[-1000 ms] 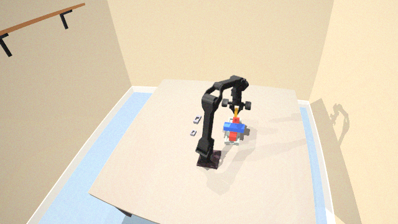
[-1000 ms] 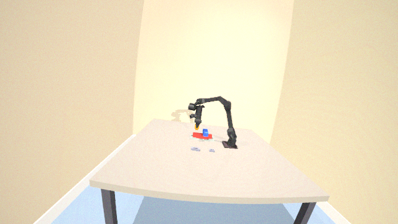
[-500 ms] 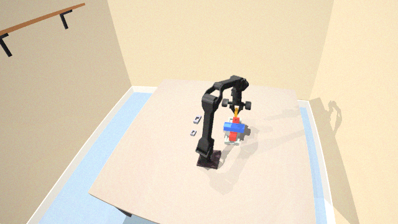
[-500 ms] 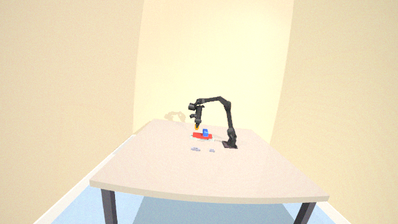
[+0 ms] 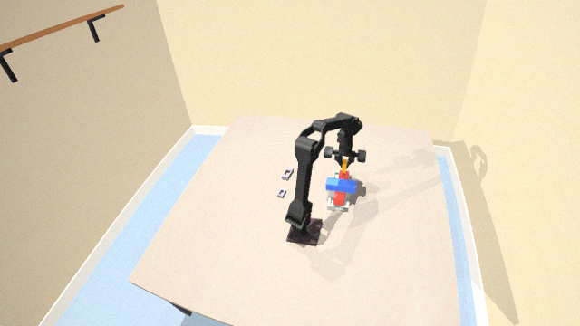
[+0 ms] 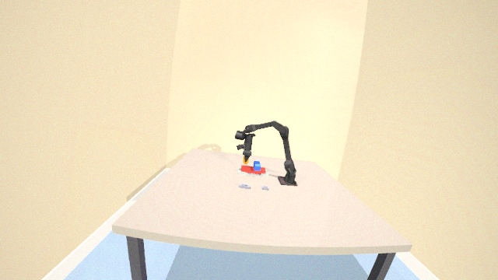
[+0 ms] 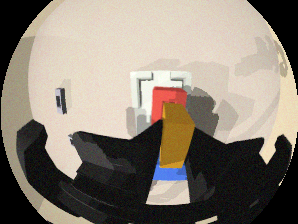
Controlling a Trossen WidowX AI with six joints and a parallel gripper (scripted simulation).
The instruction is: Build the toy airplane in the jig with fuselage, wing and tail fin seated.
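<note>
The red fuselage (image 5: 339, 198) (image 6: 247, 169) (image 7: 168, 93) lies along the white jig (image 5: 331, 206) (image 7: 134, 90). The blue wing (image 5: 341, 186) (image 6: 257, 166) (image 7: 170, 173) sits across the top of the fuselage. My gripper (image 5: 345, 163) (image 6: 246, 159) (image 7: 171, 124) points down and is shut on the orange tail fin (image 5: 344, 167) (image 6: 245, 161) (image 7: 176, 142). It holds the fin upright above the end of the fuselage away from the arm's base. In the exterior view no gap shows between the fin and the fuselage. The fin hides part of the tail socket in the wrist view.
Two small grey holders, a larger one (image 5: 287, 174) (image 6: 244, 187) (image 7: 61, 101) and a smaller one (image 5: 281, 194) (image 6: 265, 188), stand on the table beside the jig. The arm's base (image 5: 313, 237) (image 6: 288, 181) stands near the jig's other end.
</note>
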